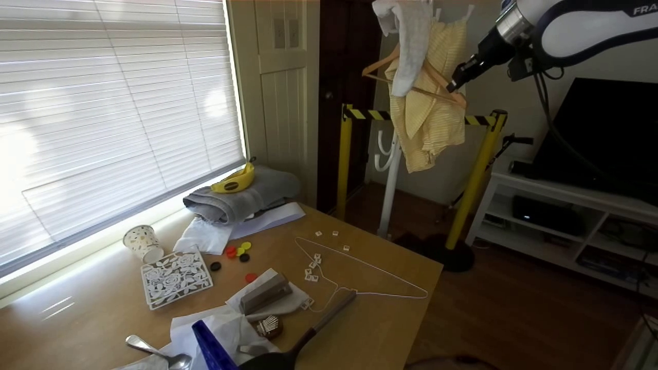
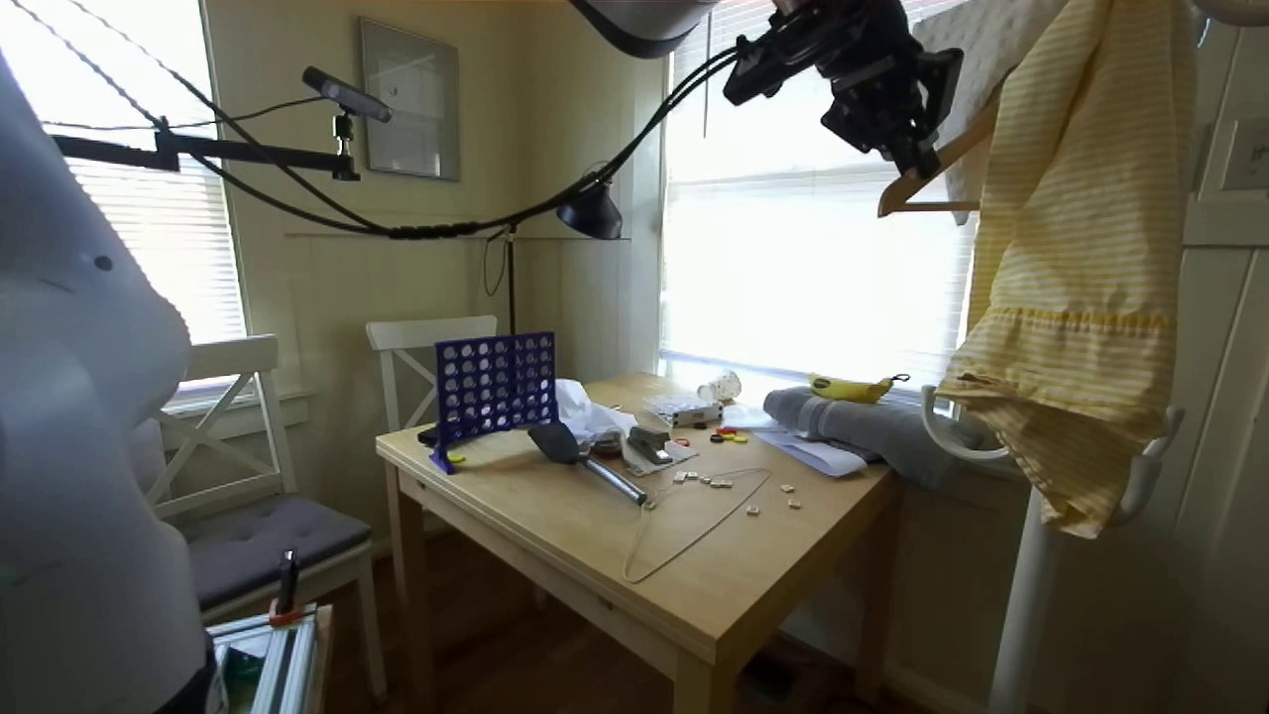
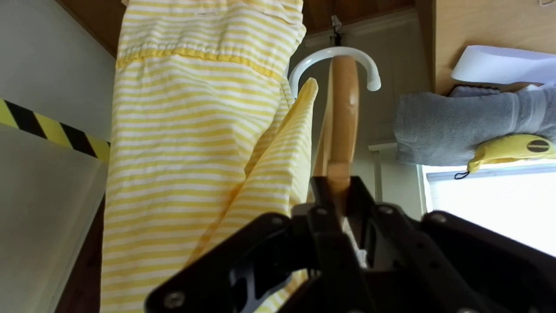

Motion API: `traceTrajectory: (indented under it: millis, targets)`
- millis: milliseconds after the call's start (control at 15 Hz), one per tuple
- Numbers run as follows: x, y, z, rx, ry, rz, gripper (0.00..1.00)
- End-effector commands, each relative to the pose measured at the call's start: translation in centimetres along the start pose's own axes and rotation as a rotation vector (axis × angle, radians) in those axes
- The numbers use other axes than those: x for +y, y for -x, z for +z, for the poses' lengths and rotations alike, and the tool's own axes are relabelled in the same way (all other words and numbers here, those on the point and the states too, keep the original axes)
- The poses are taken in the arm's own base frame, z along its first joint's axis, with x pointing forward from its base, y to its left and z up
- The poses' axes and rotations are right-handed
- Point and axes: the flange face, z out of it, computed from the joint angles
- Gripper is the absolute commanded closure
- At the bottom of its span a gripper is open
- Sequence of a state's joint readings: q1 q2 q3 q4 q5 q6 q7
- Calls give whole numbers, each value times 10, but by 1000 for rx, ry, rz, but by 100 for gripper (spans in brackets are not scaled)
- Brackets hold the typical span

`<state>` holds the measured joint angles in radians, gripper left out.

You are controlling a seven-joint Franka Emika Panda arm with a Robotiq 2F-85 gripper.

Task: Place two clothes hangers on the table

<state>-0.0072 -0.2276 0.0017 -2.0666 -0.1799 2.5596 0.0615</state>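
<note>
Wooden hanger [image 3: 345, 104], near end apparently pinched in my gripper [image 3: 340, 188]: lifting could drag the dress [image 3: 186, 143] hung close, left in the wrist view. Farther off, a wire hanger [image 1: 390, 295] lies on the worktop [image 1: 378, 329]; dropping this one alongside might scatter tiles [image 1: 311, 278].

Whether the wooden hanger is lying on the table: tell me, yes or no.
No, the wrist view shows the wooden hanger in the gripper, the table off to one side.

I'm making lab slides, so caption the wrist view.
The gripper closed on a wooden hanger beside a yellow-striped garment.
</note>
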Motion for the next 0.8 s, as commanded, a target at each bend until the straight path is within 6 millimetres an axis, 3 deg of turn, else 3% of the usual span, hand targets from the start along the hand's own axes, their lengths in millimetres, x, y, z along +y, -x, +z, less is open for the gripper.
traceTrajectory:
  millis: [0, 200, 733]
  targets:
    - [-6, 17, -31, 72, 58, 11, 96]
    - [-13, 32, -38, 58, 61, 12, 96]
    - [-26, 59, -34, -4, 15, -6, 96]
